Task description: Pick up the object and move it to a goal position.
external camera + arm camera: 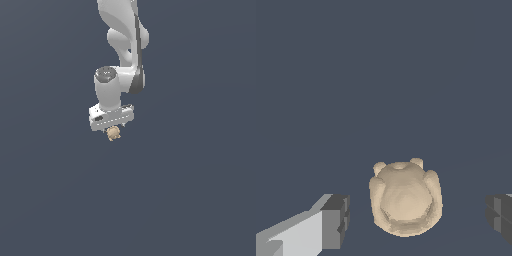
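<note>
1. One white robot arm gripper (114,126), two dark-padded fingers (336,221) spread apart, gaps either side of toy.
2. One small tan lumpy plush-like figure (405,198) between fingers, just below gripper, untouched.

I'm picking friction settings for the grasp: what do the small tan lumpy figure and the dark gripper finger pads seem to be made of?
The small tan lumpy figure looks matte and soft, like plush or moulded foam: rounded bulges, no glints; as a render, that is uncertain. The dark grey blocky finger pads look like matte rubber or plastic, with ridged faces, on the white gripper, which looks like smooth painted plastic.
</note>
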Available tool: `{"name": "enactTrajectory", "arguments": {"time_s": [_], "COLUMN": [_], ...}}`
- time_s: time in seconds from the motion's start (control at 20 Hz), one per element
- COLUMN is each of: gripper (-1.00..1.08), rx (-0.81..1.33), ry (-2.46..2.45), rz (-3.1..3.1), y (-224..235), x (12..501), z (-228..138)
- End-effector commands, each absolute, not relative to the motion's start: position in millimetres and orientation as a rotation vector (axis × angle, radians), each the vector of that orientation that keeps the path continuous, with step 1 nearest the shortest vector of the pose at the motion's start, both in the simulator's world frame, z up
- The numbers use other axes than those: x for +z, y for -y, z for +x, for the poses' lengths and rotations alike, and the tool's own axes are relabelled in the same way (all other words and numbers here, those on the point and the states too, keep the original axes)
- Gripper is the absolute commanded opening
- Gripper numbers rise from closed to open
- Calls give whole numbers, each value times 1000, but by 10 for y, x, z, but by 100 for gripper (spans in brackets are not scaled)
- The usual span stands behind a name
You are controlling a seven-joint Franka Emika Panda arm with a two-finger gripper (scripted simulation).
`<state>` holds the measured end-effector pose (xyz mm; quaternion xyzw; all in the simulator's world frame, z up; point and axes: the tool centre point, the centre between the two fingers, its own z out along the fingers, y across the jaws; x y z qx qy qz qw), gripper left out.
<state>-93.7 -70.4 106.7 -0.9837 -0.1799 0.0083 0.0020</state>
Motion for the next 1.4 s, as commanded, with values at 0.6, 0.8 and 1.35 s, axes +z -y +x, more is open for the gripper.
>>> {"name": "enactTrajectory", "arguments": {"time_s": [0.6, 0.8, 1.35], "gripper": [100, 100, 100], "rx": [0, 1, 0], "ry": [755, 748, 753], "rz": [-3050, -3051, -3050], "y": [810, 811, 810], "x": [904, 880, 467], "z": [-1197, -1192, -1205]}}
